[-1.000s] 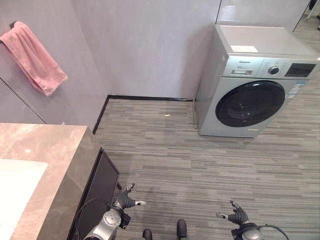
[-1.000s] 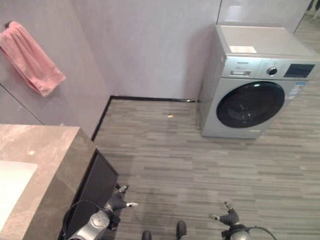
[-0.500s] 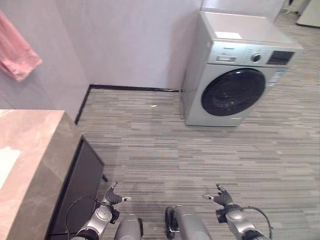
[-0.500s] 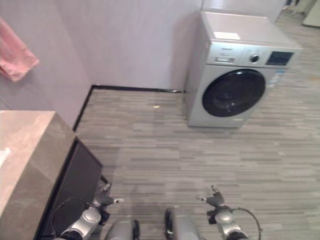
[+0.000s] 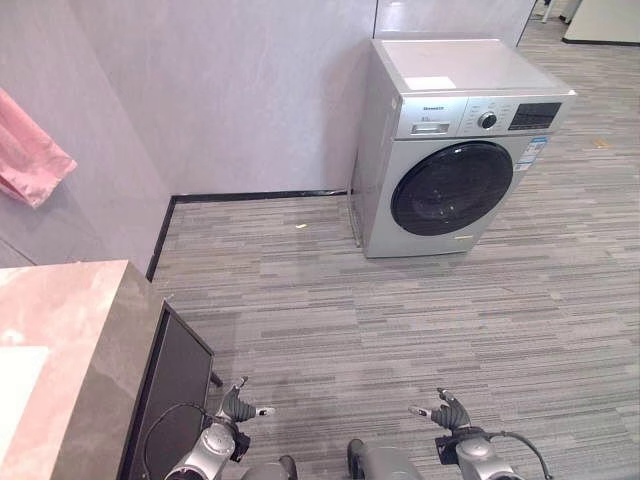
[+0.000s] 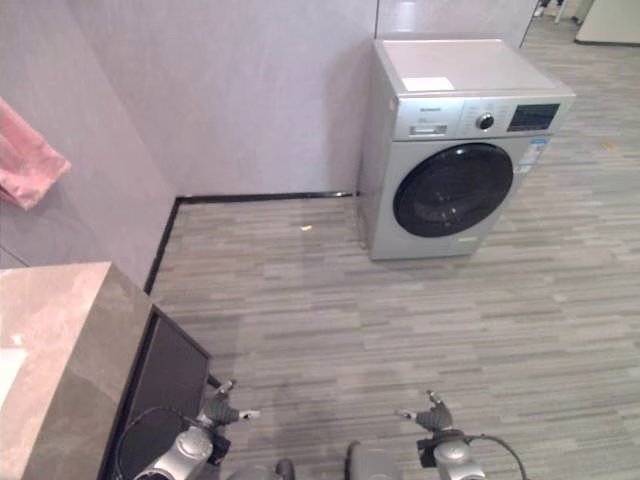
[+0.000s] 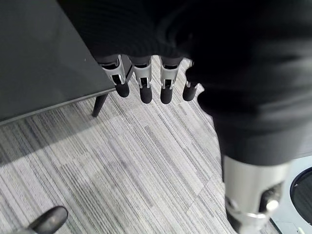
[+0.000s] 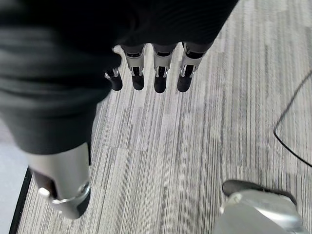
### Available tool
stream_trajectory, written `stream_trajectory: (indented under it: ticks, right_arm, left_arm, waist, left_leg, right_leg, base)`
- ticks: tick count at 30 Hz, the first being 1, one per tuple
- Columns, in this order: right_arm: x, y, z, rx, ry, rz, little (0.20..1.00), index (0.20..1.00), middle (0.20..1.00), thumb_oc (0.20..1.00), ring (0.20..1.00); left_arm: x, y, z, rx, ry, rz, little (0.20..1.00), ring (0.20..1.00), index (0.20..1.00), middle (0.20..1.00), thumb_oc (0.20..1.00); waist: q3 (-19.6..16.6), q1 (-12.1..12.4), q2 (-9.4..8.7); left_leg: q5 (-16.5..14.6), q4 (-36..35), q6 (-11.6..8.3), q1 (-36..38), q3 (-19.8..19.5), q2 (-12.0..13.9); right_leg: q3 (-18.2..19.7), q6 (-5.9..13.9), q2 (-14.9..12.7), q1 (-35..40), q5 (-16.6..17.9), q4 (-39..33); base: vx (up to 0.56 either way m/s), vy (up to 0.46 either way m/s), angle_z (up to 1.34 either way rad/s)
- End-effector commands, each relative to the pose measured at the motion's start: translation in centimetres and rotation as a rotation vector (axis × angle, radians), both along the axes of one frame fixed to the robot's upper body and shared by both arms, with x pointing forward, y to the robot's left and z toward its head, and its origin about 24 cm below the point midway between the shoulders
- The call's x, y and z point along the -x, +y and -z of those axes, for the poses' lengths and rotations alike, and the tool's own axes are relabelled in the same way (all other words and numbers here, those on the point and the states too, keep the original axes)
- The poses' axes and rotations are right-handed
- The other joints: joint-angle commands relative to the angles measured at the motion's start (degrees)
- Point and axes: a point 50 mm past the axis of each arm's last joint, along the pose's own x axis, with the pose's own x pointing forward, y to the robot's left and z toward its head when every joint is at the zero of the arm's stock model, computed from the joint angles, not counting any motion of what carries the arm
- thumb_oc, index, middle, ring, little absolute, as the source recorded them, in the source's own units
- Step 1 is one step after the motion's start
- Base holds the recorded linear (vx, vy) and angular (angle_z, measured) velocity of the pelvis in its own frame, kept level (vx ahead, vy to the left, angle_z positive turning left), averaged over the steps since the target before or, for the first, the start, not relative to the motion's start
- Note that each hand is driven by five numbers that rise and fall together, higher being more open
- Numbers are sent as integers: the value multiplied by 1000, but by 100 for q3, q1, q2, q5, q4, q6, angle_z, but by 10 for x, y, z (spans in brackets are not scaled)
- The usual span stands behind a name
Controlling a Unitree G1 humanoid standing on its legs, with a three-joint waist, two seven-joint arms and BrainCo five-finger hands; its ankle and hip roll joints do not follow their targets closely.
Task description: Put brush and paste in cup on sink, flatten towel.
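On the striped floor (image 5: 400, 330), with the counter (image 5: 70, 340) to your left, both the left hand (image 5: 236, 408) and right hand (image 5: 443, 410) hang spread and empty; the pink towel (image 5: 28, 165) above the counter remains bunched, so nothing is done.

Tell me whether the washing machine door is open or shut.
Shut: the round dark door sits flush in the front of the washing machine.

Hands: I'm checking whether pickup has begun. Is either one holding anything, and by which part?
Nothing is held. The left hand and right hand both hang open over the floor.
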Motion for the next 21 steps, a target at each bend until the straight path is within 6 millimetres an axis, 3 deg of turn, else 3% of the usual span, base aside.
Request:
stream_trajectory:
  ticks: [1,2,4,6,8,10,11,14,15,16,19,20,21]
  right_arm:
    - [-25,-3,-17,-1,-128,-14,1000,1000,1000,1000,1000]
    - [-25,-3,-17,-1,-128,-14,1000,1000,1000,1000,1000]
    - [-18,1,-14,10,-108,-53,1000,1000,1000,1000,1000]
    - [-16,1,-12,9,-98,-54,1000,1000,1000,1000,1000]
    - [-11,-3,-11,15,-85,-56,1000,1000,1000,1000,1000]
    - [-9,-15,-14,48,-89,-40,1000,1000,1000,1000,1000]
    - [-10,-16,-15,61,-92,-48,1000,1000,1000,1000,1000]
    - [-11,-19,-16,82,-93,-66,1000,1000,1000,1000,1000]
    - [-13,-23,-19,115,-92,-89,1000,1000,1000,1000,1000]
    - [-9,-28,-18,139,-75,-80,1000,1000,1000,1000,1000]
    - [-7,-33,-18,154,-71,-65,1000,1000,1000,1000,1000]
    - [-7,-34,-19,176,-71,-83,1000,1000,1000,1000,1000]
    - [-7,-34,-19,176,-71,-82,1000,1000,1000,1000,1000]
  left_arm:
    - [-13,8,-10,-17,-66,19,1000,1000,1000,1000,1000]
    - [-13,8,-10,-17,-66,19,1000,1000,1000,1000,1000]
    - [-13,9,-8,-19,-58,-20,1000,1000,1000,1000,1000]
    - [-12,8,-7,-18,-54,-15,1000,1000,1000,1000,1000]
    - [-9,9,-4,-10,-35,-42,1000,1000,1000,1000,1000]
    - [-19,3,-6,18,-43,-66,1000,1000,1000,1000,1000]
    - [-22,3,-8,11,-51,-61,1000,1000,1000,1000,1000]
    - [-25,3,-10,8,-60,-56,1000,1000,1000,1000,1000]
    - [-30,4,-12,-1,-72,-50,1000,1000,1000,1000,1000]
    - [-34,3,-15,-3,-84,-49,1000,1000,1000,1000,1000]
    - [-35,4,-15,-3,-87,-64,1000,1000,1000,1000,1000]
    - [-36,4,-16,-11,-96,-65,1000,1000,1000,1000,1000]
    - [-35,4,-16,-10,-96,-65,1000,1000,1000,1000,1000]
  waist:
    - [60,-94,-14]
    - [62,-96,-13]
    - [38,-284,-108]
    - [16,-324,-100]
    - [-65,-342,-100]
    - [19,-375,-123]
    - [63,-390,-140]
    - [103,-393,-155]
    - [154,-388,-147]
    - [157,-355,-146]
    - [153,-331,-116]
    - [171,-254,-39]
    - [174,-255,-47]
  left_leg:
    - [92,-94,57,397,-46,-260]
    - [92,-94,57,400,-48,-259]
    - [-43,-363,-149,886,-201,-231]
    - [-16,-339,-195,933,-246,-188]
    - [106,-94,-313,874,-306,-82]
    - [948,1491,-756,36,-446,171]
    - [1126,1827,-811,-141,-412,264]
    - [1253,2135,-842,-266,-327,348]
    - [1321,1964,-804,-404,40,572]
    - [1196,1542,-733,-808,353,624]
    - [1040,1075,-643,-1128,551,641]
    - [1127,404,-579,-1428,637,551]
    - [1133,379,-576,-1405,640,535]
  right_leg:
    - [96,295,83,-142,1068,-878]
    - [93,295,83,-138,1069,-880]
    - [-125,384,-96,-440,1669,-2146]
    - [-16,377,-40,-376,1661,-2128]
    - [87,195,181,-205,1667,-2185]
    - [-99,-170,250,282,1475,-2430]
    - [-170,-259,258,363,1422,-2454]
    - [-229,-356,283,454,1352,-2462]
    - [-351,-433,279,627,1173,-2478]
    - [-448,-416,179,799,1050,-2554]
    - [-503,-343,106,884,955,-2563]
    - [-472,-298,136,1011,875,-2610]
    - [-472,-293,124,1023,867,-2612]
  base:
    - [116,-21,-2]
    - [165,-66,18]
    - [490,-220,11]
    - [272,-149,19]
    - [245,-239,54]
    - [255,-378,63]
    - [98,-206,67]
    - [100,-133,46]
    - [193,-125,-2]
    - [198,-120,9]
    - [195,23,58]
    - [234,71,12]
    - [247,70,-10]
